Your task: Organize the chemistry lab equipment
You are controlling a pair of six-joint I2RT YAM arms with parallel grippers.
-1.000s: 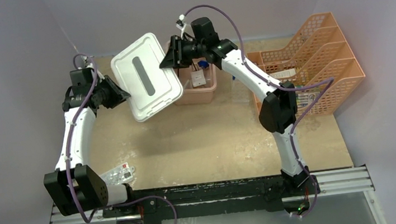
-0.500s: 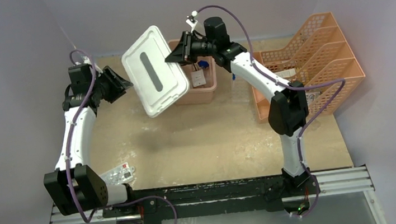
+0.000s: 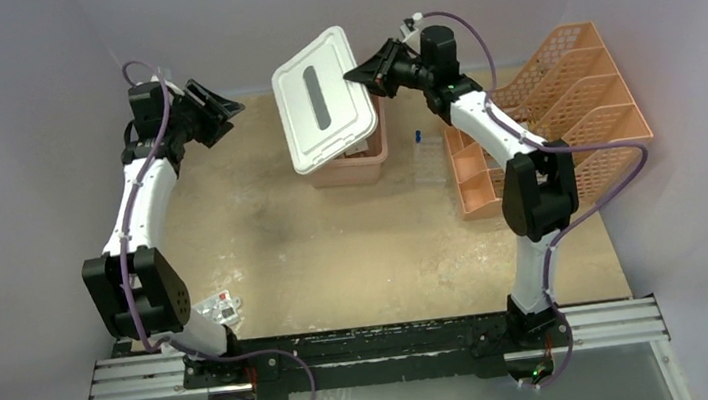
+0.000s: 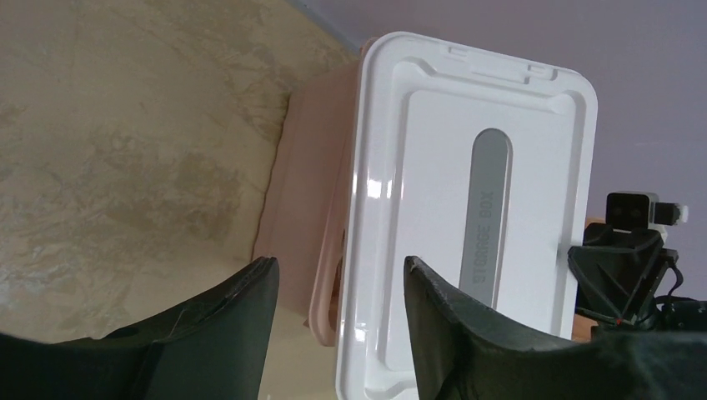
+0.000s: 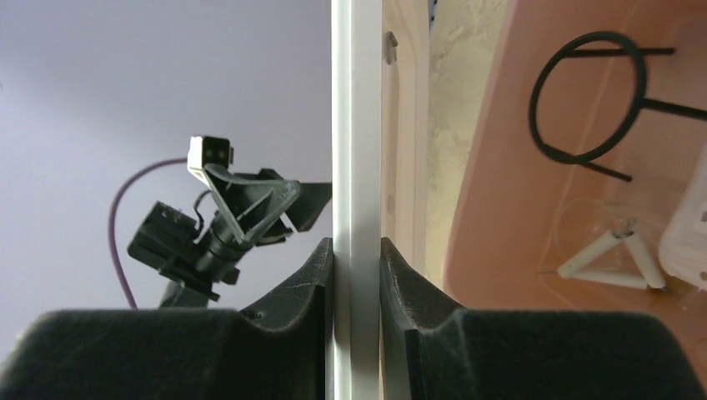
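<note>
Wire ring [image 5: 534, 104] lies inside tub [image 5: 500, 208]. Right gripper [image 5: 357, 246] jaws clamped on lid [image 3: 318, 98] edge. Left gripper [image 4: 339, 267] jaws apart.

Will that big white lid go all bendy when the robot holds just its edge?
Probably not: the white lid looks ruler-straight where the right gripper pinches it, so it seems stiff. It's thin plastic held tilted by one edge, so it's likely light. Its shiny surface might let it slip or swing.
</note>
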